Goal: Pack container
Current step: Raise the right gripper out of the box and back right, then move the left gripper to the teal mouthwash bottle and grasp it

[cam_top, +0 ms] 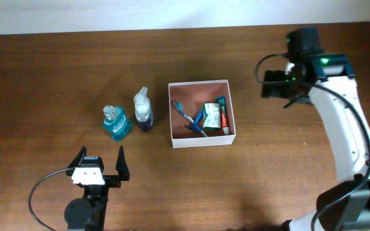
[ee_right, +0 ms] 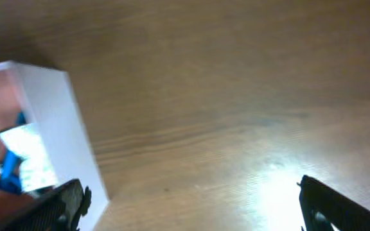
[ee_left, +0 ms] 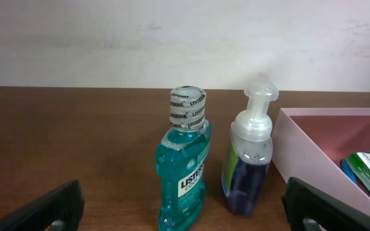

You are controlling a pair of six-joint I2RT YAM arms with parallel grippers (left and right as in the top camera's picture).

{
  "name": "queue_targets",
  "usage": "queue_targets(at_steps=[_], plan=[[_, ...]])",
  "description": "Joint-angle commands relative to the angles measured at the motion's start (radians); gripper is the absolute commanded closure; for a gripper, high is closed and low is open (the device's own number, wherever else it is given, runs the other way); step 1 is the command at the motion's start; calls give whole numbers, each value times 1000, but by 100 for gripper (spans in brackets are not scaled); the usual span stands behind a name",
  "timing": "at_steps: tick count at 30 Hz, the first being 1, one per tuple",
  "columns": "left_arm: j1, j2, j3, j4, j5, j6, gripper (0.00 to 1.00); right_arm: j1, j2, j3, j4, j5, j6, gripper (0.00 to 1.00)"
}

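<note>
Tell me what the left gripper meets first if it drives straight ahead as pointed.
Most likely the teal mouthwash bottle, standing near dead centre between the fingers of the open left gripper; the pump bottle stands just right of it. How far off is unclear.

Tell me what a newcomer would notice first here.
The white-walled container at table centre draws the eye, already holding a toothbrush and toothpaste tube. Just left of it stand a teal Listerine bottle and a pump bottle, not yet packed, with the open left gripper facing them.
</note>
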Motion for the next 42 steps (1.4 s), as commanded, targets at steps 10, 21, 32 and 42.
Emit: queue_targets(at_steps=[10, 21, 32, 42], plan=[[-4, -7, -7, 0, 7, 12, 1, -74, -10, 8, -4, 11, -3, 2], [-4, -7, -6, 17, 78, 11, 1, -73, -10, 8, -3, 12, -2, 2], [-4, -2, 84, 55, 283, 11, 1, -73, -10, 8, -3, 12, -3, 2], [-1, 322, 621, -298, 228, 42, 1, -73, -10, 8, -3, 12, -3, 2]])
